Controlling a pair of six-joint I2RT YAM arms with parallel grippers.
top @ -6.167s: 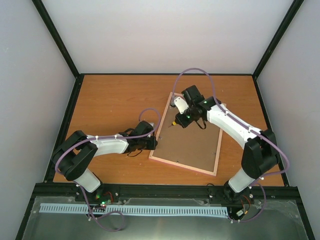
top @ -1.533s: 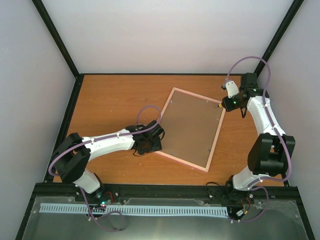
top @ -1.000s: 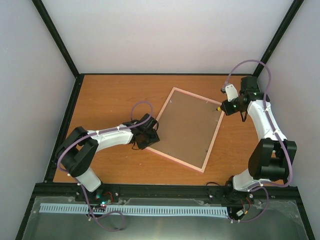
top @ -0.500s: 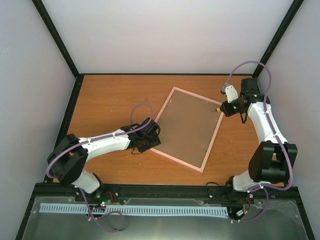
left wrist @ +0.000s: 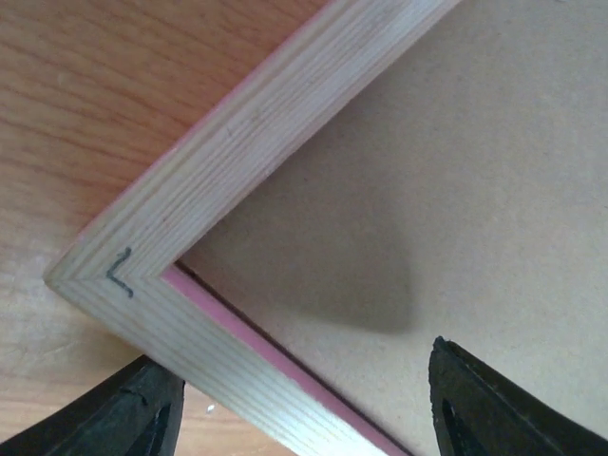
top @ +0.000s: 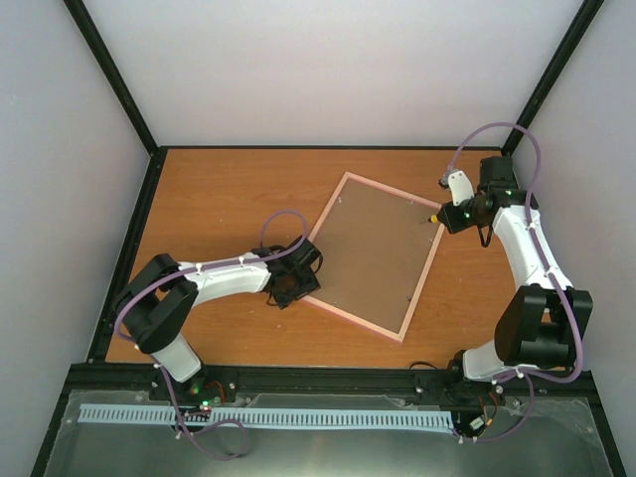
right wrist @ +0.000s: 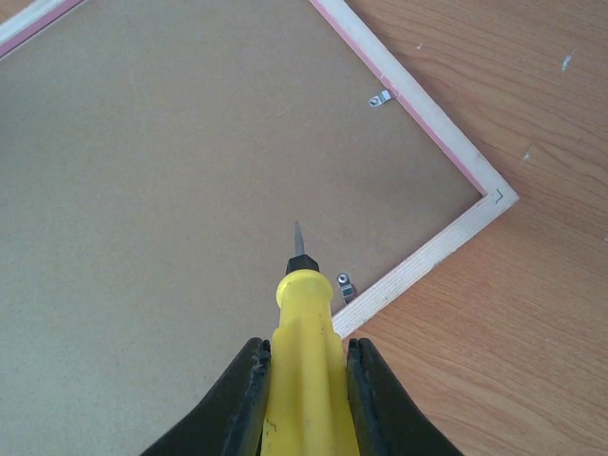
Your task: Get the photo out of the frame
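The pink-edged frame (top: pixel 395 199) lies face down on the table, its brown backing board (top: pixel 376 256) up. The photo is hidden under the board. My left gripper (top: pixel 295 285) hovers open at the frame's left corner (left wrist: pixel 123 275). One finger (left wrist: pixel 152 404) is outside the rail and the other (left wrist: pixel 475 399) is over the board. My right gripper (right wrist: pixel 306 347) is shut on a yellow screwdriver (right wrist: pixel 302 304). Its blade points over the board near the frame's right corner (right wrist: pixel 499 198).
Two small metal clips (right wrist: pixel 380 98) (right wrist: pixel 345 285) sit on the frame's inner edge near the right corner. Black rails run along the table's left and near edges (top: pixel 129 248). Grey walls stand close on three sides.
Over the last second my left gripper has shifted along the frame's left corner and its fingers have begun to close. The right arm with the screwdriver has barely moved.
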